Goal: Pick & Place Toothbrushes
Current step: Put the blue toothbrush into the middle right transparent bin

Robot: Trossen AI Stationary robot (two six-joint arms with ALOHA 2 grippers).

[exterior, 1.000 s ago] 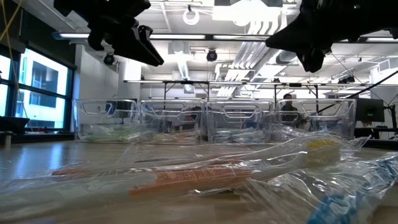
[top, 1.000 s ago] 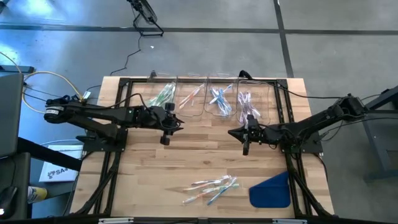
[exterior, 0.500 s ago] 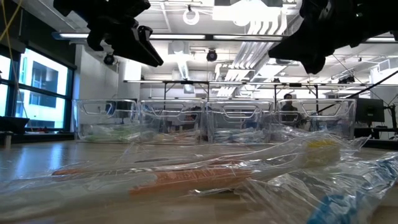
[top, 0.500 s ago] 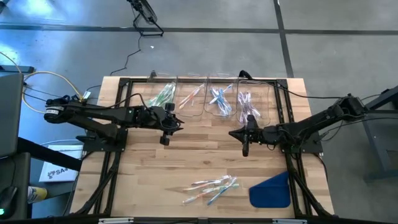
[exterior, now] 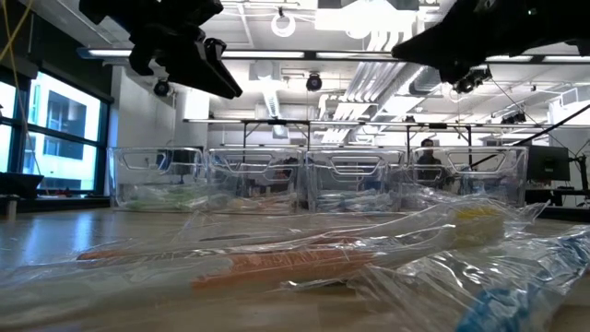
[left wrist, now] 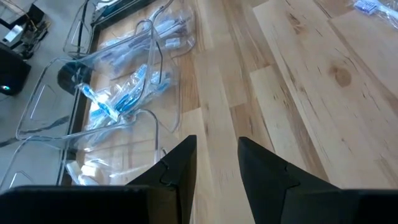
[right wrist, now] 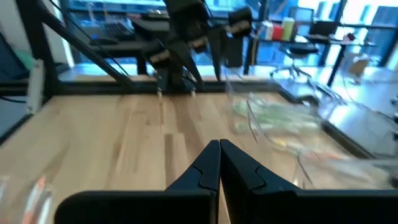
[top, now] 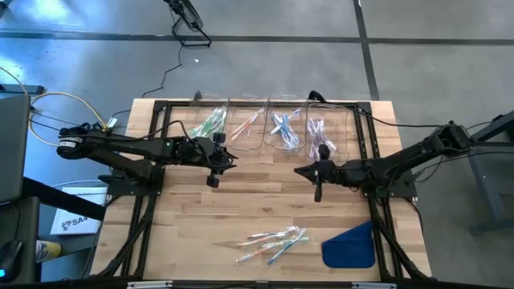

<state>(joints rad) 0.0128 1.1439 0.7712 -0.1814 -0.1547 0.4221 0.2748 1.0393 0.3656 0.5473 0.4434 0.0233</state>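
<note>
A loose pile of toothbrushes (top: 273,241) in clear wrappers lies flat on the near part of the wooden table, and fills the foreground of the low view (exterior: 277,263). Four clear bins (top: 273,104) stand along the far edge. They hold green (top: 210,122), pink-orange (top: 247,124), blue (top: 283,128) and purple (top: 317,132) toothbrushes. My left gripper (top: 223,156) hovers open above mid-table near the green bin, with only bare wood between its fingers (left wrist: 216,140). My right gripper (top: 301,171) hovers shut near the purple bin, holding nothing (right wrist: 219,144).
A flat blue cloth-like piece (top: 351,246) lies at the near right corner, beside the pile. A black frame (top: 152,108) runs round the table's edges. Bare wood (top: 257,197) spreads between the grippers and the pile.
My right gripper has rolled about its own pointing line while staying in place, still shut. The left arm and the toothbrushes have kept still.
</note>
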